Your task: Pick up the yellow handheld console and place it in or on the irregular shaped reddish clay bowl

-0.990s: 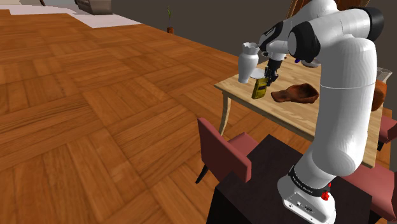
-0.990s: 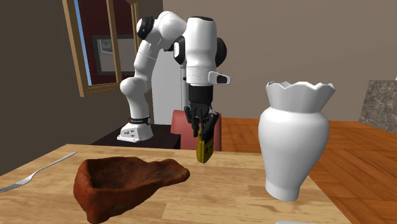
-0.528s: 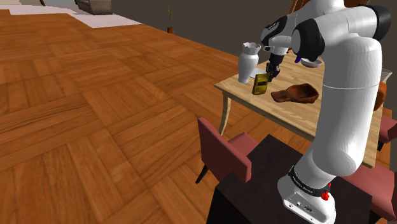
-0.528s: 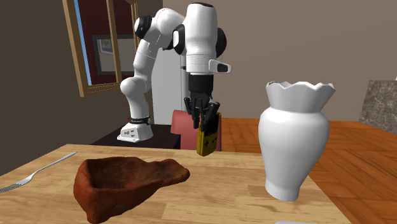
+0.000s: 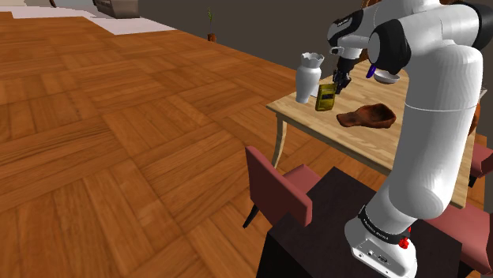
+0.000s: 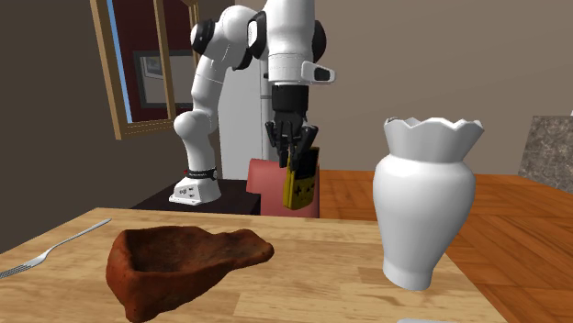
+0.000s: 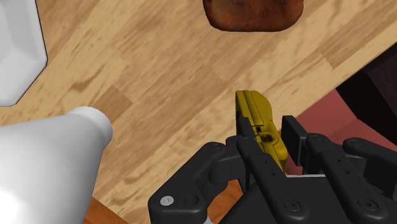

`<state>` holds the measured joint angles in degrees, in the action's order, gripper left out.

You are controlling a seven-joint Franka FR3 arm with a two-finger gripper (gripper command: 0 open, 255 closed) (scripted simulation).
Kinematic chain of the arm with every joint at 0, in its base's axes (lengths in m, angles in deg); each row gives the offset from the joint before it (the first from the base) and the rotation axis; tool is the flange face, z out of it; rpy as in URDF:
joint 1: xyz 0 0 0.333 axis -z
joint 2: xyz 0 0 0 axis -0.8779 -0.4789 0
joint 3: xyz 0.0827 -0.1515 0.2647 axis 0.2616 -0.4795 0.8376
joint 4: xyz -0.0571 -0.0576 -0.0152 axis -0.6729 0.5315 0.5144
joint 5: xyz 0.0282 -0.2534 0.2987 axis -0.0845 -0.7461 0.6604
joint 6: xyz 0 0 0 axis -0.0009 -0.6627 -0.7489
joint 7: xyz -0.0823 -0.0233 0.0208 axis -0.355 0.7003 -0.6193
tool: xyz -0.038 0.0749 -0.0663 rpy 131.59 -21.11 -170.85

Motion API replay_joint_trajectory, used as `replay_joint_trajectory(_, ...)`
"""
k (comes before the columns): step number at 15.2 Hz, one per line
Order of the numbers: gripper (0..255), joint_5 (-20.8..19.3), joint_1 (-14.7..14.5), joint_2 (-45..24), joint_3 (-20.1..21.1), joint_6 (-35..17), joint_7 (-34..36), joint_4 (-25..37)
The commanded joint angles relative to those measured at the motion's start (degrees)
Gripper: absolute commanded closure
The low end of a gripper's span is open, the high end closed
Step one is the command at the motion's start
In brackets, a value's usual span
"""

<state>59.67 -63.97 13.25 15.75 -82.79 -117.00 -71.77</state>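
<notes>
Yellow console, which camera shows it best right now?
The second exterior view: the yellow console hangs near upright in the gripper, its broad face toward the camera. The shoulder view gives it distant, beside the white vase. The wrist view sees its narrow edge end-on.

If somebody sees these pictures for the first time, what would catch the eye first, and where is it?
The yellow console stands out, clasped in the black claw above the wooden table. On the table, the reddish-brown bowl lies at the second exterior view's lower left, and a tall white vase stands at its right.
</notes>
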Motion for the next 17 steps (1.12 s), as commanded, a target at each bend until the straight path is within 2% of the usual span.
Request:
replay_joint_trajectory(1,255,-0.44,-0.04,0.42,-0.25,1.33,0.27,1.09)
replay_joint_trajectory(17,255,-1.94,1.14,1.56,-1.18,13.13,1.58,12.46)
